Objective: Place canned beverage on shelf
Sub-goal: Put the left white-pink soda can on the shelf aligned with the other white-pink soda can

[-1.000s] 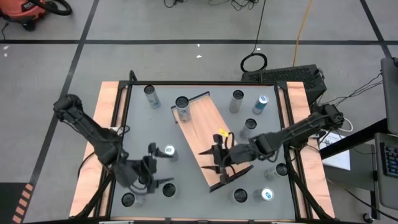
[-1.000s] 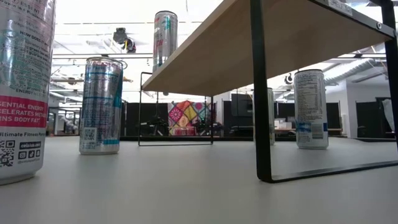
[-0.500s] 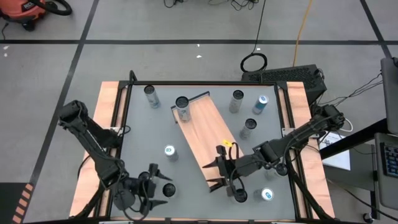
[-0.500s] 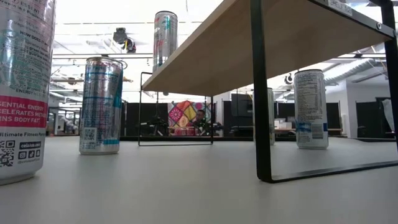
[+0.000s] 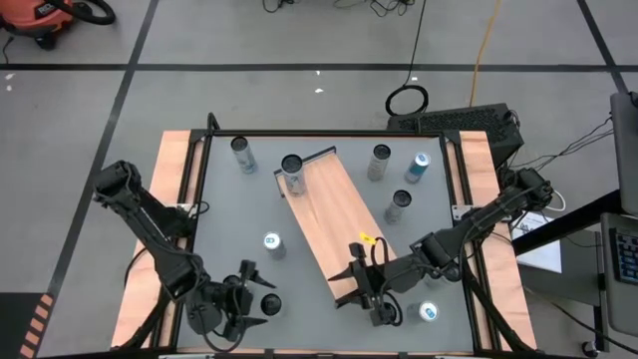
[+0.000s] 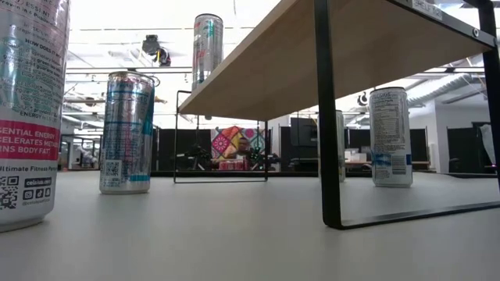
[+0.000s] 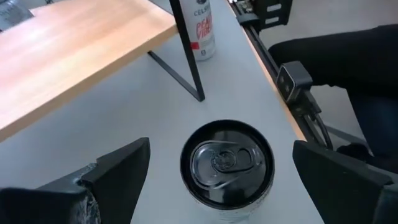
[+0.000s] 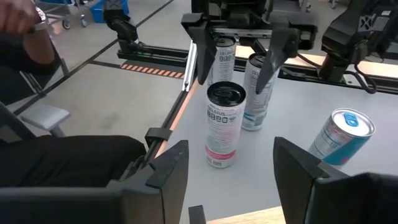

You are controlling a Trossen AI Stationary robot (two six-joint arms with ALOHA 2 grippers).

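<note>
Currently the left gripper (image 5: 242, 301) hangs near the front-left corner of the table (image 5: 221, 224), fingers spread wide and grasping nothing. Its wrist view shows a black-topped can (image 7: 227, 165) standing upright between the 2 fingers (image 7: 118, 168), touching neither. In the high view this can (image 5: 269, 304) sits close to the table's front edge.

The right gripper (image 5: 361, 289) is positioned at the front end of the shelf (image 5: 334, 214), over the table's front half. Its fingers are part-way open; no can lies between them in the right wrist view. That view looks across the table to another black-topped can (image 8: 224, 124), a silver can (image 8: 258, 90) behind it, and a blue-and-silver can (image 8: 342, 137) to one side.

The shelf runs diagonally across the table's middle, from the rear toward the front-right corner. 1 can (image 5: 292, 175) stands upright on the shelf's rear end; the low view shows it (image 6: 207, 47) atop the board. Further cans stand on the table around the shelf.
</note>
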